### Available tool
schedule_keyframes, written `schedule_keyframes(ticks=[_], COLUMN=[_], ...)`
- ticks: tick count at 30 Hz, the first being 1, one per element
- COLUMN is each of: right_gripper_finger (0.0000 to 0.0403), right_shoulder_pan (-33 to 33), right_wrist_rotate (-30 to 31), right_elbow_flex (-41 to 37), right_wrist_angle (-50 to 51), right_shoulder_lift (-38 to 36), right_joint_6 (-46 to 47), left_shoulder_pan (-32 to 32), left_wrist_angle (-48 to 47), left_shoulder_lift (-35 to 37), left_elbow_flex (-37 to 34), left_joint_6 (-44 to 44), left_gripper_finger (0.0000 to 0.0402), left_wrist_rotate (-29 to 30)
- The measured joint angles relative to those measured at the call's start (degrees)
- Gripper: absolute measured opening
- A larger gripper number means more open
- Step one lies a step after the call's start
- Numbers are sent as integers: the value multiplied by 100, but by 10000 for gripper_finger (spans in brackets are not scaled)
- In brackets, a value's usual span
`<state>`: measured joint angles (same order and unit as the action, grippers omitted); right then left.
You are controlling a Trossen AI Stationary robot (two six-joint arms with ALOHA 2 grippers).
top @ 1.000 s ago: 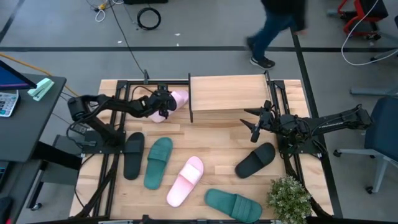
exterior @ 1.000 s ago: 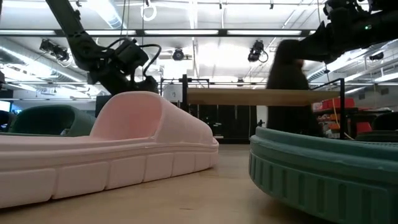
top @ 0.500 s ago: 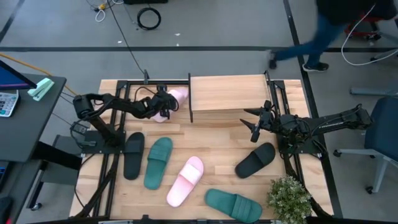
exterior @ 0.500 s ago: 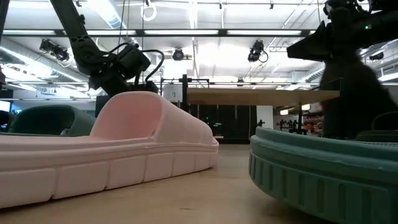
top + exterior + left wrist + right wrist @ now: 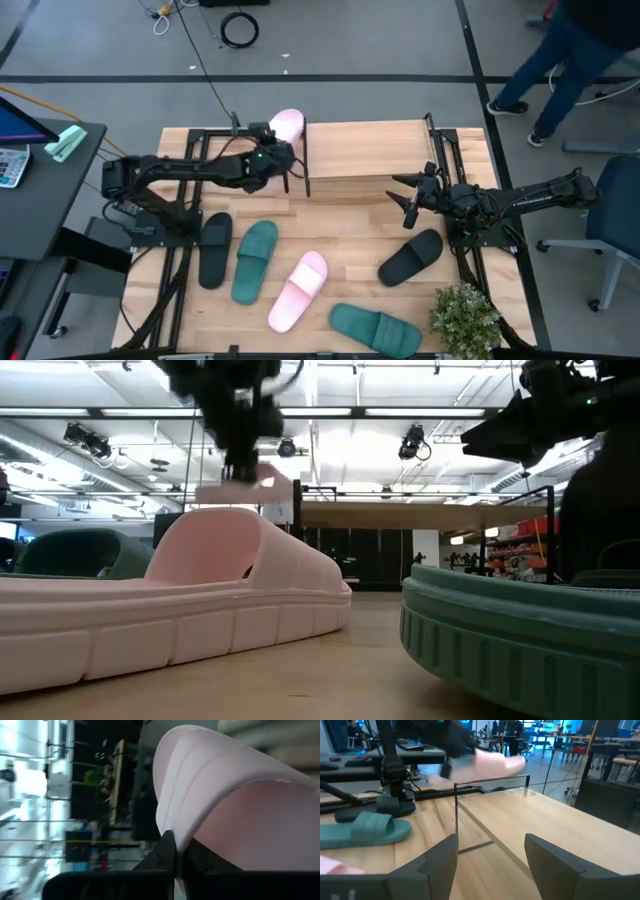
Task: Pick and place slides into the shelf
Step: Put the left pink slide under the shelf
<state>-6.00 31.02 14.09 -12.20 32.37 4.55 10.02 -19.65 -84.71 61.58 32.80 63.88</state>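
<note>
- wooden table (image 5: 350, 210) in a busy lab; a person (image 5: 560, 60) walks past beyond its far right corner, clear of both arms.
- we count nothing on the shelf (image 5: 365, 150) yet; its plank top at the far edge is bare, so we judge the task barely begun.
- left gripper (image 5: 268, 160) is clamped on one pale pink slide (image 5: 287, 124), lifted near the shelf's left end; the wrist view shows the dark fingers (image 5: 167, 852) pinching the strap.
- five slides wait on the table: black slide (image 5: 214, 249) and teal slide (image 5: 254, 260) toward the left edge, second pink slide (image 5: 299, 291) mid-front, second teal slide (image 5: 375, 329) at the front edge, second black slide (image 5: 411, 256) right of centre.
- right gripper (image 5: 408, 200) hovers spread wide, holding nothing, just in front of the shelf's right end.
- room: shelf top is wide open; the thin black frame posts at its left end are the edge we'd watch.
- potted plant (image 5: 465, 318) crowds the front right corner.
</note>
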Motion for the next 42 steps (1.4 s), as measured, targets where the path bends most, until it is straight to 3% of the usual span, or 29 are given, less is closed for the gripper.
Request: schedule_keyframes(ticks=[4, 7, 11, 16, 28, 35, 42], right_gripper_finger=[236, 236, 236, 236, 236, 236, 236], right_shoulder_pan=[0, 0, 0, 0, 0, 0, 0], right_wrist_rotate=[-2, -2, -2, -2, 0, 0, 0], right_elbow_flex=[0, 0, 0, 0, 2, 0, 0], right_wrist_angle=[45, 43, 43, 43, 111, 146, 146], right_shoulder_lift=[1, -1, -1, 2, -1, 0, -1], right_joint_6=[231, 342, 342, 352, 639, 593, 634], left_shoulder_pan=[-604, -1035, -1510, -1887, -1804, -1604, -1145], left_wrist_angle=[-2301, -3791, -4250, -4147, -3916, -2940, -2273], left_shoulder_lift=[-36, -44, -40, -267, -2556, -3113, -3559], left_elbow_flex=[1261, 2091, 2853, 3078, 3067, 3065, 3067], left_joint_6=[-1946, -3242, -4553, -5561, -5917, -5800, -5311], left_gripper_finger=[12, 12, 17, 14, 11, 24, 12], left_wrist_rotate=[-18, -601, -2211, -2964, -2747, -2727, -2622])
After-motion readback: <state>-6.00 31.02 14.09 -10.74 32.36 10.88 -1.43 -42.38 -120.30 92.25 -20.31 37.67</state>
